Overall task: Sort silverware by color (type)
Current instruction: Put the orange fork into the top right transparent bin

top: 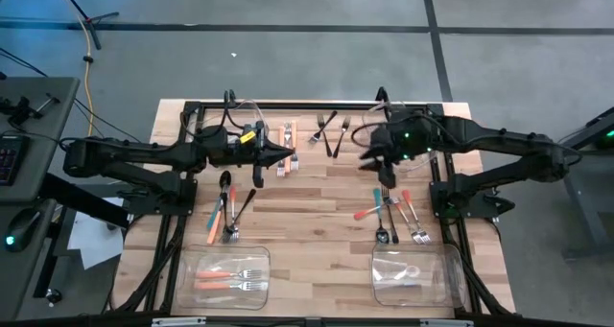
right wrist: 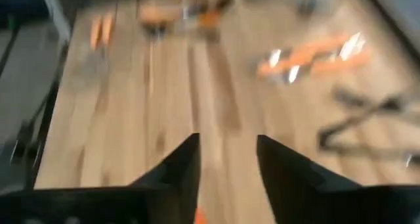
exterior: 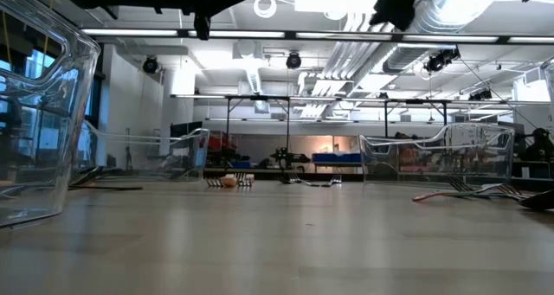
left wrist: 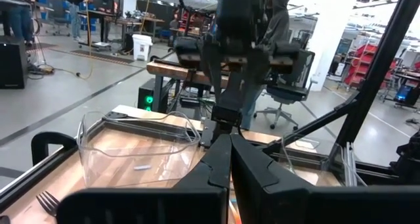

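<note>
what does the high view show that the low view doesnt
Only the high view: both arms whole, the left gripper and right gripper above the table, and orange-handled forks lying in the near-left bin. Only the low view: the room and ceiling lights behind the table. Both: the wooden table, clear bins and scattered silverware.
</note>
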